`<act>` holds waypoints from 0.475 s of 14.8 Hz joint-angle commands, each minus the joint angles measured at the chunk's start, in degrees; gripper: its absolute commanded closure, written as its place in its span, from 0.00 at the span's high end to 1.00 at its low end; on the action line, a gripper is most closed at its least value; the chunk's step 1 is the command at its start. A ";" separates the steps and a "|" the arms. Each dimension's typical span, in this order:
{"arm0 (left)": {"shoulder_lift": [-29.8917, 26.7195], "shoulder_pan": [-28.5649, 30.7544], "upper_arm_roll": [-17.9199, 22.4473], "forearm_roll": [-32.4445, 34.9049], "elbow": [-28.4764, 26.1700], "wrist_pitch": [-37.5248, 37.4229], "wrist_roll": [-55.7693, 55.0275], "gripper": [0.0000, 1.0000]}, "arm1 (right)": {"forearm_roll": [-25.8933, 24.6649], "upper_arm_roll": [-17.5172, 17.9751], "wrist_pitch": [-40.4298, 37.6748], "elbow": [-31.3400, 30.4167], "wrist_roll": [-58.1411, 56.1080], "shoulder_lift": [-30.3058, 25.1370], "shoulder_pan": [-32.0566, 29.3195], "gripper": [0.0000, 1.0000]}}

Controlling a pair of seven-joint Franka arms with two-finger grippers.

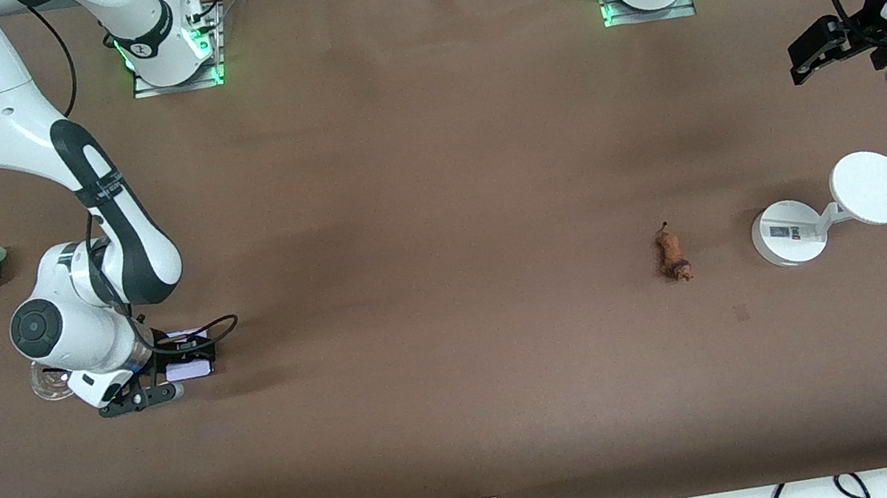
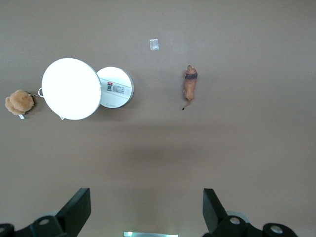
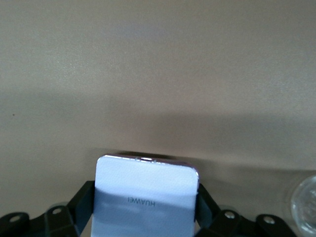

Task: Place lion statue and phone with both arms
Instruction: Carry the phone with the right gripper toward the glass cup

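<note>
Phone between right claw fingers

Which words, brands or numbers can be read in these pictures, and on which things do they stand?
"HUAWEI": on the pale back of the phone, seen upside down in the right wrist view.
Label with a red mark on the round base of the white stand: print too small to read.
Nothing else carries readable text.
</note>
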 commanded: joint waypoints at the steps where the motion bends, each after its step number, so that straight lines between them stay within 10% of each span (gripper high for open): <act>1: 0.23 -0.22 -0.14 1.85 1.05 -0.90 0.00 1.00 | 1.12 0.37 1.88 -0.42 -0.04 0.11 -0.71 0.30; 7: -0.30 -0.21 -0.14 1.68 0.61 -0.55 0.00 1.00 | 1.04 0.37 4.79 -0.42 -0.66 1.43 -1.59 0.31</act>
